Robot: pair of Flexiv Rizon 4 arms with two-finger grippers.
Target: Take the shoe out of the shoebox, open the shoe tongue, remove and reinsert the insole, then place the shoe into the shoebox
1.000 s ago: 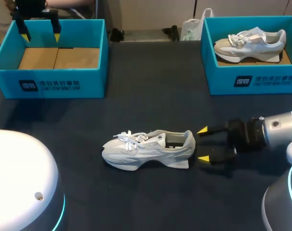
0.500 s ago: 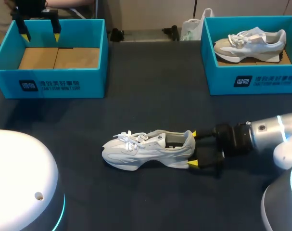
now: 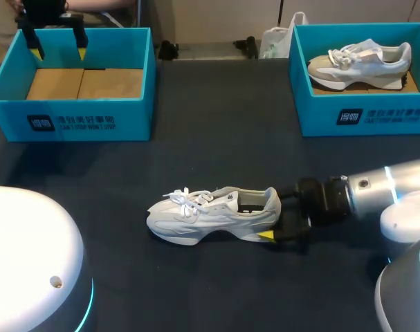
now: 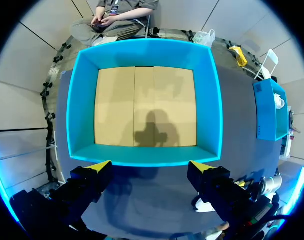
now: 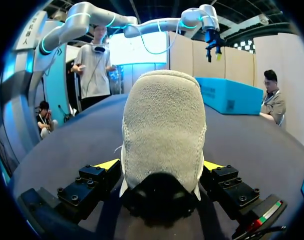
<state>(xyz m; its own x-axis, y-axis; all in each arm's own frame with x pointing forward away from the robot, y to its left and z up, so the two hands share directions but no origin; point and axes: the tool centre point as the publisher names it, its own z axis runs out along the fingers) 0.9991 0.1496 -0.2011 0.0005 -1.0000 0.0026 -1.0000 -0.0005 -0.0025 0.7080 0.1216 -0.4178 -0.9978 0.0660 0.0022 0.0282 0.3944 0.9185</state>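
A pale grey-white shoe point(image 3: 213, 214) lies on its sole mid-table, toe to the left and tongue area open. My right gripper point(image 3: 275, 216) is at its heel, open. In the right wrist view the heel point(image 5: 162, 135) fills the gap between the yellow-tipped fingers point(image 5: 107, 165), which stand on either side of it. My left gripper point(image 3: 57, 43) hangs open over the near side of the left blue shoebox point(image 3: 71, 123). From the left wrist its gripper point(image 4: 152, 167) looks down into that empty box point(image 4: 144, 50), which has a bare cardboard floor.
A second blue shoebox point(image 3: 362, 114) at the back right holds another grey-white shoe point(image 3: 360, 61). The dark tabletop point(image 3: 216, 145) stretches between the boxes and the shoe. A white rounded robot base point(image 3: 30, 263) sits at the front left.
My right gripper has moved left along the table until its open fingers flank the shoe's heel. The shoe and the left arm have stayed put.
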